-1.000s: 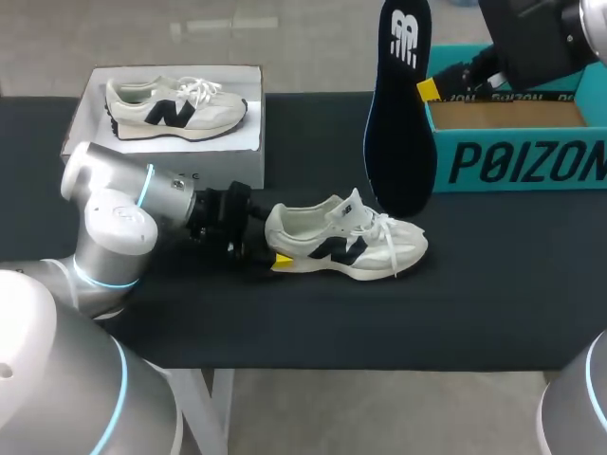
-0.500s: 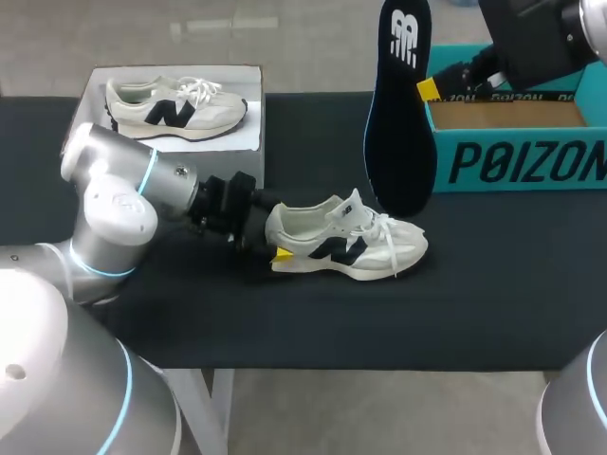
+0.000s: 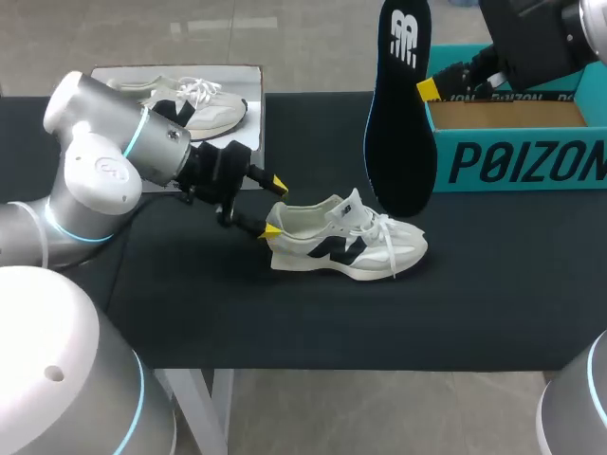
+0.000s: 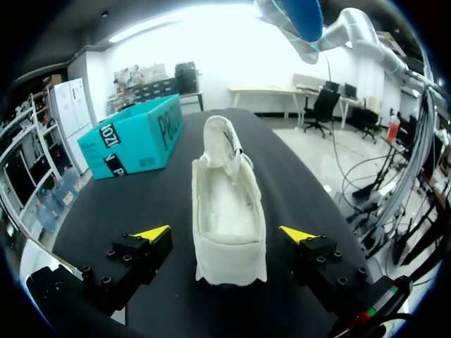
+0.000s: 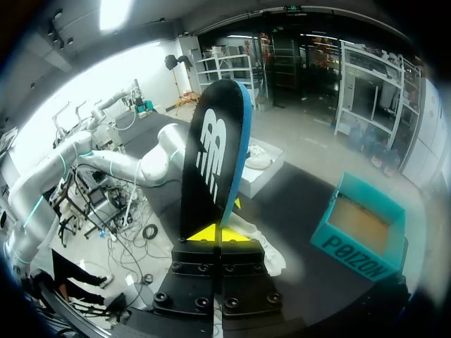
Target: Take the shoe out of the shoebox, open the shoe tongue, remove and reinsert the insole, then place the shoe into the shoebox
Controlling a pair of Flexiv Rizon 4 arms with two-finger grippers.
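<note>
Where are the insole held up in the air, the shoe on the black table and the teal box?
insole (image 3: pixel 400 118), head view, middle of its dark face.
shoe (image 3: pixel 346 248), head view, its side panel.
teal box (image 3: pixel 531 161), head view, its front wall.

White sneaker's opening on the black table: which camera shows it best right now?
The left wrist view: it looks from the heel straight into the white sneaker, its empty interior showing. The head view shows mainly its side. In the right wrist view the black insole hides most of it.
</note>
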